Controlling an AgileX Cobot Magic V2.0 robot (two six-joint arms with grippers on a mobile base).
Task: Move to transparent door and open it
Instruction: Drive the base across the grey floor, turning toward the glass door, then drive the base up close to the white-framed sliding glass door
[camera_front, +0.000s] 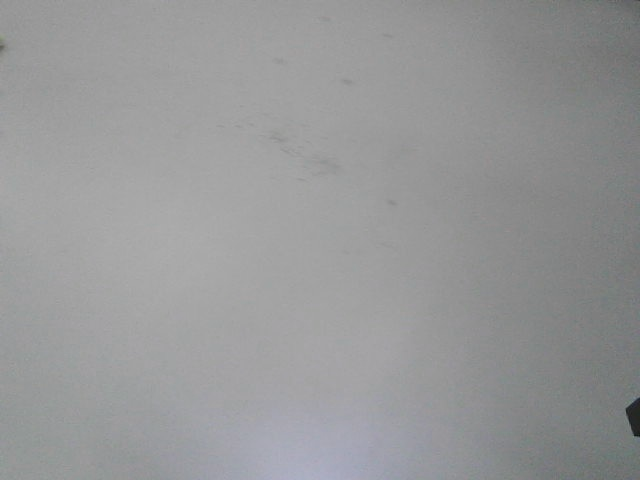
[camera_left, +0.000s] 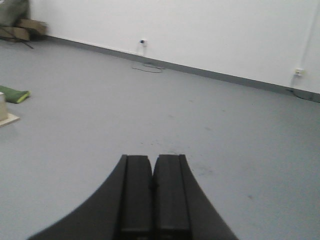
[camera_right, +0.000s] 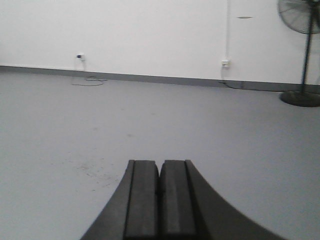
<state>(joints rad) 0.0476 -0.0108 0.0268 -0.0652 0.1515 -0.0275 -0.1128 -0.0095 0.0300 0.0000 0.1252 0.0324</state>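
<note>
The transparent door is out of view in all three views. My left gripper (camera_left: 152, 159) is shut and empty, its black pads pressed together over bare grey floor (camera_left: 90, 125). My right gripper (camera_right: 160, 162) is also shut and empty over the grey floor (camera_right: 60, 130). The front view shows only grey floor (camera_front: 320, 300) with faint dark scuff marks (camera_front: 300, 155).
A white wall (camera_left: 200, 30) with a grey skirting and a socket (camera_left: 143, 43) runs across the back. A green object (camera_left: 14, 94) and a pale board (camera_left: 6, 118) lie at the left. A standing fan (camera_right: 301, 55) is at the far right, by another socket (camera_right: 225, 63).
</note>
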